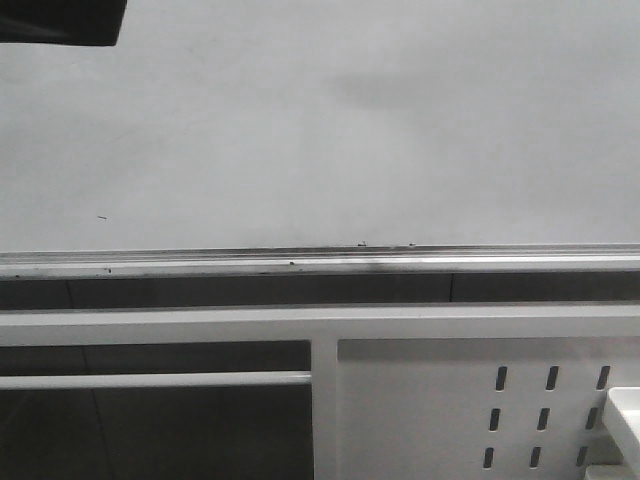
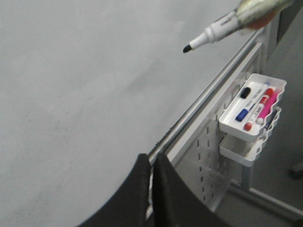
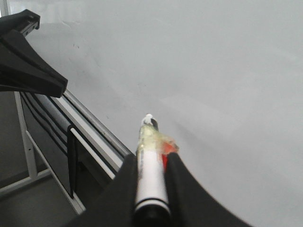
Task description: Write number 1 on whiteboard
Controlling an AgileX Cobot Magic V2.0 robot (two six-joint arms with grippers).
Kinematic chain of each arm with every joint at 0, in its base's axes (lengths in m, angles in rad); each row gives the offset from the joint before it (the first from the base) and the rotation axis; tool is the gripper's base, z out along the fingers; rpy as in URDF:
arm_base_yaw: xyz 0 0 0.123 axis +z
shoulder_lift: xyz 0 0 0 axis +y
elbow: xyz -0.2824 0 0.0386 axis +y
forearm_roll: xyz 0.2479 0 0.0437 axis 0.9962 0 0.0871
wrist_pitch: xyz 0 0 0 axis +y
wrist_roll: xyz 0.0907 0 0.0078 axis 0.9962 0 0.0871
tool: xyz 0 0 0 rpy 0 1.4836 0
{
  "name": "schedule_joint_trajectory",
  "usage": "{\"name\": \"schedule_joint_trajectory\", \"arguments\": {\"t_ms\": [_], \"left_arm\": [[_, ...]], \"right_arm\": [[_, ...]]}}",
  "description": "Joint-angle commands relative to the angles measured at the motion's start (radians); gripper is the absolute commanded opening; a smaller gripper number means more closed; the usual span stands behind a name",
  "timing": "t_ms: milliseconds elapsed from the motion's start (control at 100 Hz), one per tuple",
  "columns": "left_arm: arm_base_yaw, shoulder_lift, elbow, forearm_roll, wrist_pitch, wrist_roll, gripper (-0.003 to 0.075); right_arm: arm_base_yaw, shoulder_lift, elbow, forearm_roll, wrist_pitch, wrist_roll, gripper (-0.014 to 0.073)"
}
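Note:
The whiteboard (image 1: 320,120) is a pale glossy board that fills the front view; the number 1 does not show on it in any view. My right gripper (image 3: 151,157) is shut on a white marker (image 3: 151,165) with tape and an orange patch near its front. The marker points at the whiteboard (image 3: 213,71). In the left wrist view the marker (image 2: 213,32) enters at the top, its black tip bare and well off the whiteboard (image 2: 85,85). My left gripper (image 2: 152,158) is shut on nothing, well above the lower rail.
A silver rail (image 1: 320,262) with dark specks runs along the board's lower edge. Below it is a white perforated panel (image 1: 480,410). A white tray (image 2: 272,85) on that panel holds several markers. A dark shape (image 1: 60,20) sits in the front view's top left corner.

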Motion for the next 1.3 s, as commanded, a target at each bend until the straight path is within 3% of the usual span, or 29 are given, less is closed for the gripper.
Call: {"name": "schedule_joint_trajectory", "arguments": {"t_ms": [0, 80, 250, 390, 620, 940, 1290], "left_arm": [[0.032, -0.006, -0.010, -0.047, -0.092, -0.021, -0.0020], [0.099, -0.005, 0.019, -0.075, -0.164, -0.021, -0.0020], [0.328, -0.005, 0.142, -0.228, -0.582, -0.017, -0.0020], [0.479, 0.002, 0.209, -0.265, -0.768, -0.017, -0.0020], [0.532, 0.002, 0.223, -0.263, -0.784, -0.017, -0.0020], [0.532, 0.002, 0.223, -0.270, -0.793, -0.017, -0.0020], [0.532, 0.002, 0.223, -0.270, -0.807, -0.017, -0.0020]], "right_arm": [[-0.006, -0.009, 0.011, 0.028, -0.130, 0.002, -0.0069], [-0.006, -0.003, 0.016, 0.028, -0.144, 0.002, -0.0069], [-0.010, 0.027, 0.013, 0.028, -0.219, 0.002, -0.0069], [-0.015, 0.101, 0.004, 0.028, -0.242, 0.002, -0.0069], [-0.019, 0.186, -0.004, 0.028, -0.312, 0.002, -0.0069], [-0.124, 0.244, -0.071, 0.022, -0.297, -0.010, -0.0069], [-0.146, 0.349, -0.072, 0.018, -0.222, -0.012, -0.0069]]}}
